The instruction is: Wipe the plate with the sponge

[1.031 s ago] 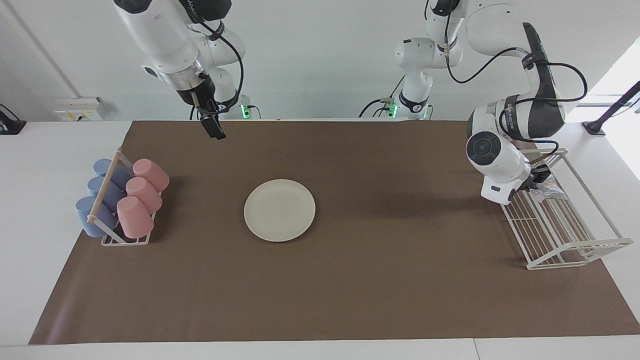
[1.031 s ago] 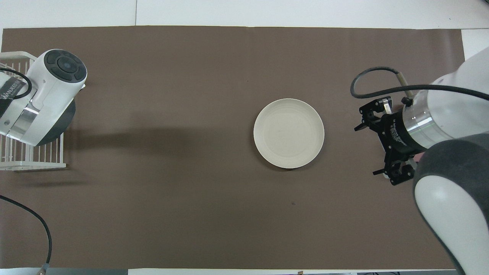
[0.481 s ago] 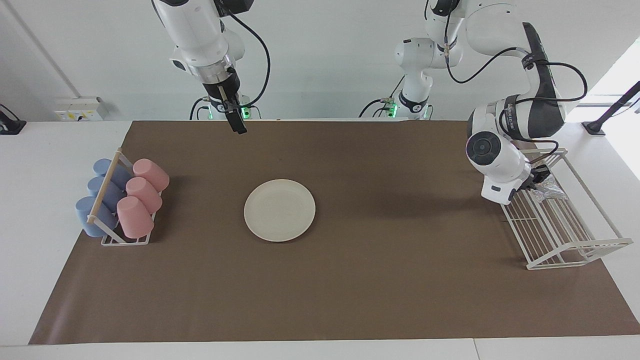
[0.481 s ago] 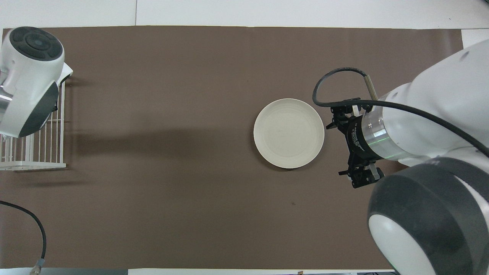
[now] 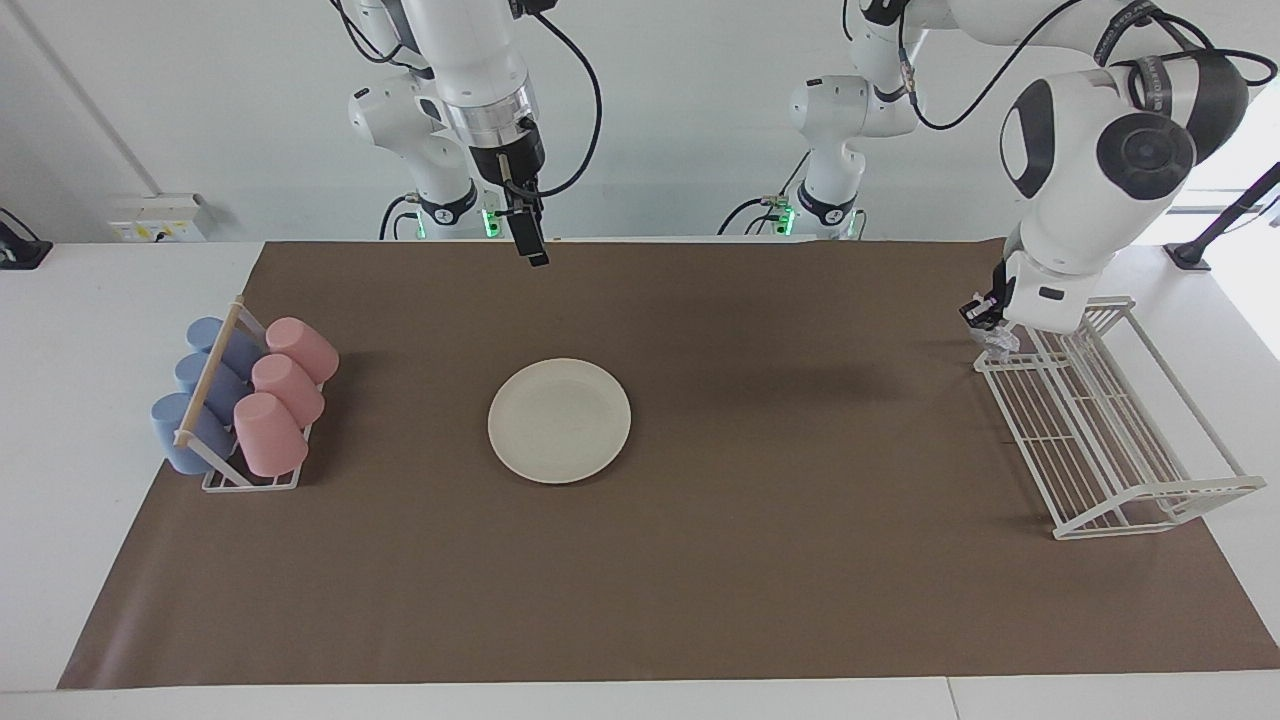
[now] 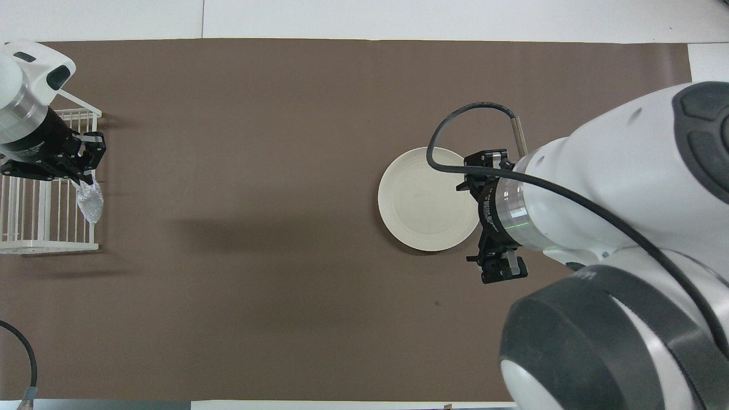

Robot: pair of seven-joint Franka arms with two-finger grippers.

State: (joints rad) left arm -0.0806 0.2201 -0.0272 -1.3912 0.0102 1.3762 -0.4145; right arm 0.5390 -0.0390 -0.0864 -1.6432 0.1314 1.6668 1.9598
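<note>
A wire rack [image 5: 1110,430] stands at the left arm's end of the brown mat [image 5: 700,560]; its grid floor shows nothing lying on it. At the right arm's end a smaller rack [image 5: 240,410] holds six cups on their sides, three blue cups [image 5: 195,395] and three pink cups [image 5: 280,395].

The plate [image 5: 559,420] lies flat on the mat, between the two racks and closer to the cup rack, with nothing on it.

The left gripper [image 5: 985,312] hangs in the air over the edge of the wire rack that faces the plate. Its fingers are pinched on the sponge [image 6: 90,200], which dangles below them as a crumpled silvery wad. In the facing view the wad is small and blends with the rack's wires, so its shape is hard to make out.

The right gripper [image 5: 531,245] is raised over the mat near the plate. From above, its wrist covers part of the plate's rim. Its fingers are apart. In the overhead view the cup rack is hidden under the right arm.
</note>
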